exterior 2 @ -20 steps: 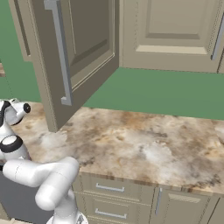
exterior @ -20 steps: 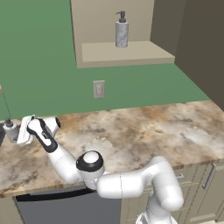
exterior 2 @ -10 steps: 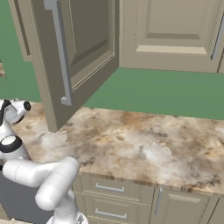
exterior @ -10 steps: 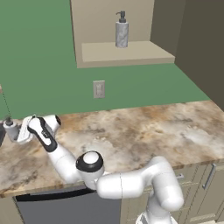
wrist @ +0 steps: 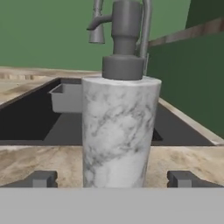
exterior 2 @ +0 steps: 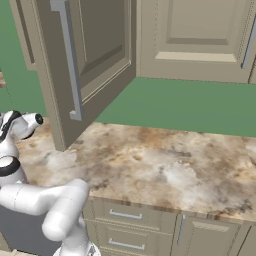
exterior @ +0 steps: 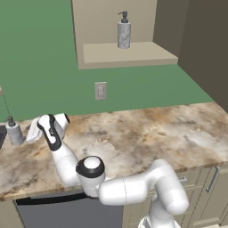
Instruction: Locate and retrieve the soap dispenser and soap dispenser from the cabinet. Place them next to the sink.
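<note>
- Grey-white marbled soap dispenser [wrist: 119,131] with dark pump stands on countertop [wrist: 26,162] beside dark sink [wrist: 39,127].
- Gripper [wrist: 113,178] jaws wide, fingertips at 8 and 4 o'clock, apart from bottle.
- Second matching dispenser [exterior: 124,30] upright on beige cabinet shelf [exterior: 133,53].

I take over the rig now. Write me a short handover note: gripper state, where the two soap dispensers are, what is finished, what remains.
Gripper: open, fingers apart on either side of the first soap dispenser, not clamped on it.
First soap dispenser: upright on the counter beside the sink. This one looks done.
Second soap dispenser: upright on the shelf of the open cabinet.
Left: back the arm away, fetch the second one, set it next to the sink.
</note>
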